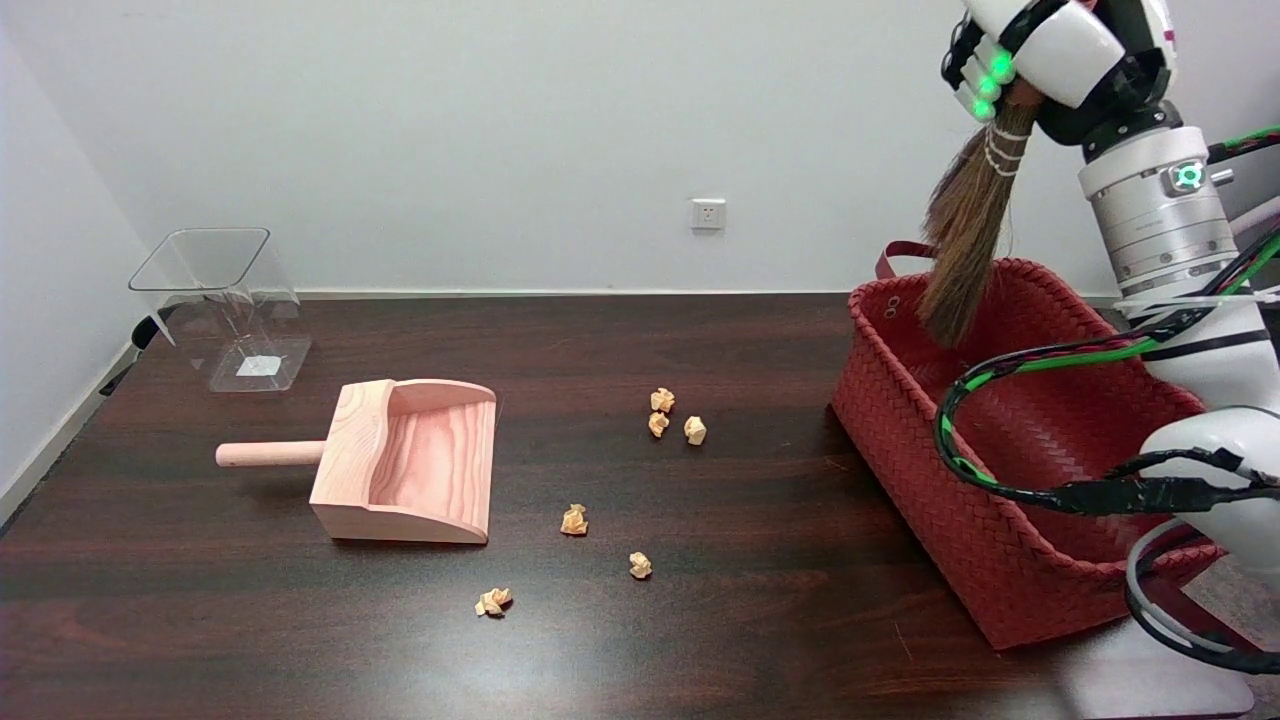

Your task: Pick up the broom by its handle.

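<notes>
Right arm raised high, robot hand (1050,50) at the frame's top, fingers apparently closed, partly cropped

The scene is evenly and brightly lit from overhead. A broad, soft glare patch lies on the dark wooden table (700,640) near the front edge. Shadows are faint and short, pooled under the wooden dustpan (405,462) and beside the red woven basket (1010,560). Focus is sharp throughout, without motion blur. Green indicator lights glow on the right hand (1050,50).
</notes>
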